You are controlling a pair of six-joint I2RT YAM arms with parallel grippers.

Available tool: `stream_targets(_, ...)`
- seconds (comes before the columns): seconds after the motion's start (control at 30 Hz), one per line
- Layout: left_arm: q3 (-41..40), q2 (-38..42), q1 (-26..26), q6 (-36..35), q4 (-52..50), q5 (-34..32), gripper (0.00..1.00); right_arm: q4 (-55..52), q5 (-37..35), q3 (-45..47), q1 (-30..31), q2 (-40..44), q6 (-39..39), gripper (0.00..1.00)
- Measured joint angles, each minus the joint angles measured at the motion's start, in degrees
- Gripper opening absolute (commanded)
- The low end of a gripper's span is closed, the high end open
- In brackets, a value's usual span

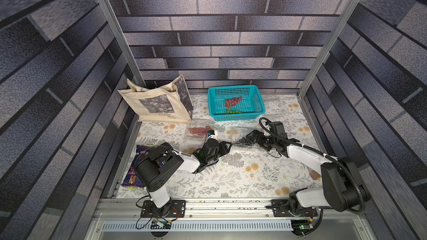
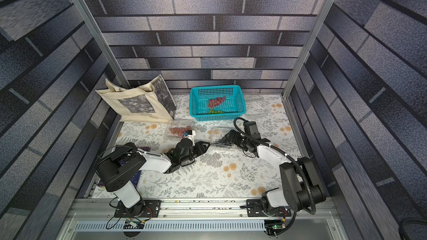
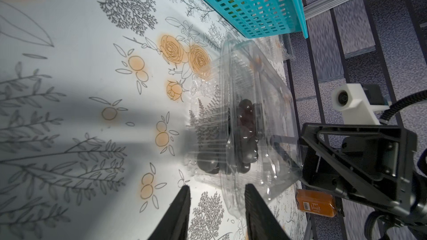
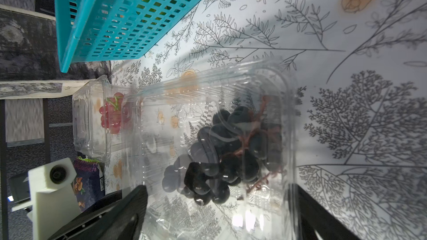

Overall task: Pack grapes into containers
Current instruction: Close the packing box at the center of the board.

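Because the clear container (image 1: 243,143) resting near the middle of the tabletop (image 1: 231,181) is thin, springy plastic, it likely flexes and skids easily, and the dark grapes (image 4: 221,158) inside would bruise if squeezed. The left gripper (image 3: 217,195) has its jaws partly apart astride a rim corner; the right gripper (image 4: 220,189) has wide-open jaws around the opposite end. The stiffer rim looks the safest hold.

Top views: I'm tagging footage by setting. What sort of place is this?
Likely a robot lab cell, not a real kitchen: brick-print wall panels on an aluminium frame, two arms bolted to a base rail, a floral tablecloth.
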State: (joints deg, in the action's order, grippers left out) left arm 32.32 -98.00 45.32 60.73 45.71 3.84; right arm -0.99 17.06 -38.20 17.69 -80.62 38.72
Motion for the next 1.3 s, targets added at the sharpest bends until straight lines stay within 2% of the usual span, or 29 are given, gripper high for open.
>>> stream_targets(0.43, 0.0, -0.55, -0.04, 0.0, 1.09, -0.02, 0.31, 1.07, 0.37, -0.76, 0.0, -3.69, -0.24, 0.91)
stream_targets(1.3, 0.52, -1.16, -0.04, 0.02, 2.25, -0.46, 0.21, 1.33, -0.31, -3.02, 1.73, -6.05, -1.68, 0.87)
